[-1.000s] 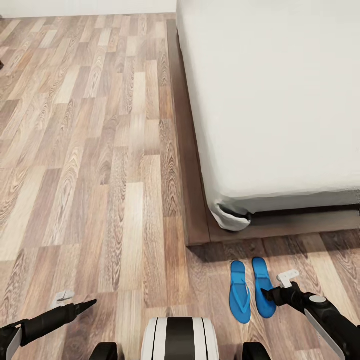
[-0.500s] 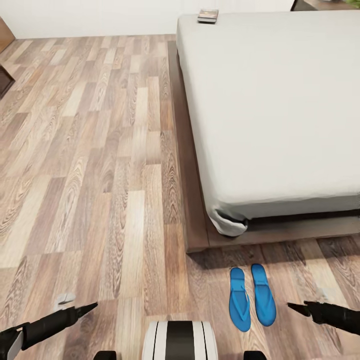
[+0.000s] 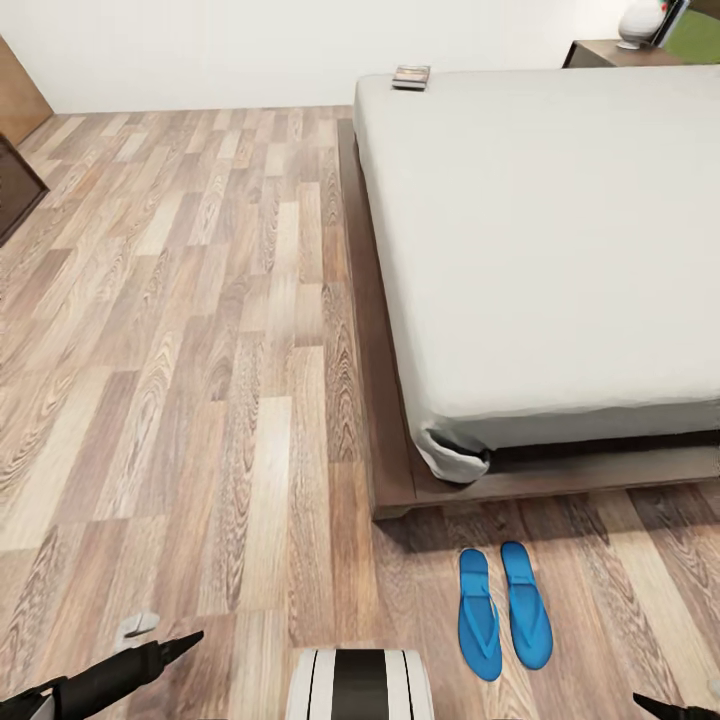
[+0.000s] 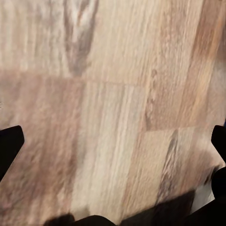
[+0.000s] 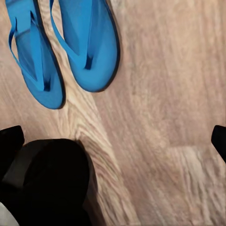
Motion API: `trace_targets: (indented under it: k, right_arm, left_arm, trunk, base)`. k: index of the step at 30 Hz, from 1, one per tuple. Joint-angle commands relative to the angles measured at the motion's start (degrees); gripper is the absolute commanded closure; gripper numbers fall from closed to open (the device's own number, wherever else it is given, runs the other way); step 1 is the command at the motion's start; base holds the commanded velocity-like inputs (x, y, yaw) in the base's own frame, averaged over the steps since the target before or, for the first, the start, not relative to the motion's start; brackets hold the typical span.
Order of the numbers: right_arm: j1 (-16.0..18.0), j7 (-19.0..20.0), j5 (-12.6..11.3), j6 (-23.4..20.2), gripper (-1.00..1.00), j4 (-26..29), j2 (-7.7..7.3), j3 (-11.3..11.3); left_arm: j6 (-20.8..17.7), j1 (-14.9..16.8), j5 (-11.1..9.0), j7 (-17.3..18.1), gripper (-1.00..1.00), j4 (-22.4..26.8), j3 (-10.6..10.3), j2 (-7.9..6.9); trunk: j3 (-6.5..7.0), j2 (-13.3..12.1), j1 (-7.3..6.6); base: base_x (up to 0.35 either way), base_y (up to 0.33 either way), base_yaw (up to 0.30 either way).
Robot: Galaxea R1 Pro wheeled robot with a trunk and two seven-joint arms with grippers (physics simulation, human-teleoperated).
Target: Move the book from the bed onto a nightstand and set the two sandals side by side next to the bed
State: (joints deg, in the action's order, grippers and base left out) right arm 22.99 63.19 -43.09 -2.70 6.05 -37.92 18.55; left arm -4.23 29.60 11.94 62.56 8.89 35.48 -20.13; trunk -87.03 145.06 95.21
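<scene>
No legible text, label or number anywhere; the book (image 3: 411, 77) cover is too small to read.

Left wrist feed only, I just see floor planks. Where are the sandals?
Observer: The two sandals lie side by side on the floor, just off the foot of the bed, to the robot's front right.
Operator: Book?
Observer: The book lies on the bed's far left corner, not on a nightstand.
Operator: Any nightstand in sight?
Observer: One nightstand stands past the bed's far right side, with a white object on top.
</scene>
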Motion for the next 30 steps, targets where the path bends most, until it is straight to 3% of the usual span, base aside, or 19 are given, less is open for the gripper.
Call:
trace_targets:
  k: [1, 21, 30]
  right_arm:
    - [0.0, 0.0, -0.5, -0.1, -1.00, -0.1, 0.85, 0.4]
    - [0.0, -0.3, -0.5, 1.4, -1.00, -0.2, 2.13, 0.5]
    - [0.0, -0.3, -0.4, 1.5, -1.00, -0.2, 2.32, 0.6]
  left_arm:
    - [-0.3, 0.0, 0.5, -0.6, -1.00, 0.0, 0.5, 0.06]
    - [-0.1, 0.0, 0.5, -3.4, -1.00, -0.1, 0.6, -0.08]
    - [-0.1, 0.0, 0.4, -3.1, -1.00, -0.1, 0.6, -0.27]
  trunk:
    - [0.20, 0.0, -0.03]
    - [4.63, -0.3, -0.55]
    - [6.62, -0.4, -0.78]
  base:
    - [0.000, 0.000, 0.000]
    - [0.000, 0.000, 0.000]
    - [0.000, 0.000, 0.000]
